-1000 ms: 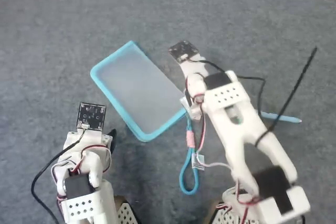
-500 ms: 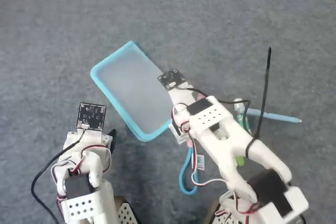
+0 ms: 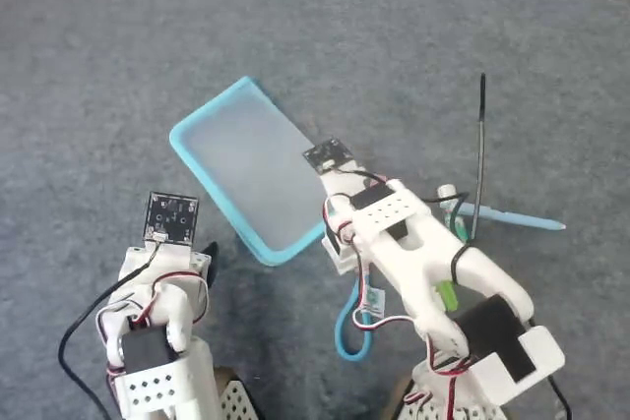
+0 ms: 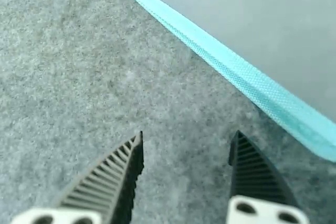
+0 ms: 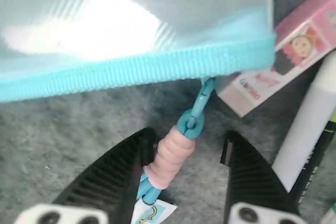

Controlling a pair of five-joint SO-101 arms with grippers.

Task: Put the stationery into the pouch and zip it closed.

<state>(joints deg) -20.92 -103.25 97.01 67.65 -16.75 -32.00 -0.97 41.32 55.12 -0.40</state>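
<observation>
The pouch [image 3: 251,169] is a flat translucent mesh bag with a teal border, lying at the table's middle. My right arm [image 3: 413,243] reaches over its near right corner. In the right wrist view the right gripper [image 5: 189,148] is open, and the pink bead of the zipper pull [image 5: 170,156] lies between its fingers, just off the pouch's teal edge [image 5: 131,72]. A pink eraser box [image 5: 283,51] and a white marker [image 5: 310,124] lie beside it. The left gripper [image 4: 188,137] is open and empty over carpet, short of the pouch's edge [image 4: 236,66].
A blue pen [image 3: 522,218] and the white marker [image 3: 448,194] lie right of the right arm. The teal wrist loop [image 3: 349,331] trails from the zipper toward the near edge. A black cable [image 3: 480,154] rises from the right arm. Grey carpet covers the table.
The right arm has drawn back and swung left, from beside the pouch's right side to its near corner, uncovering the marker. The left arm has not moved.
</observation>
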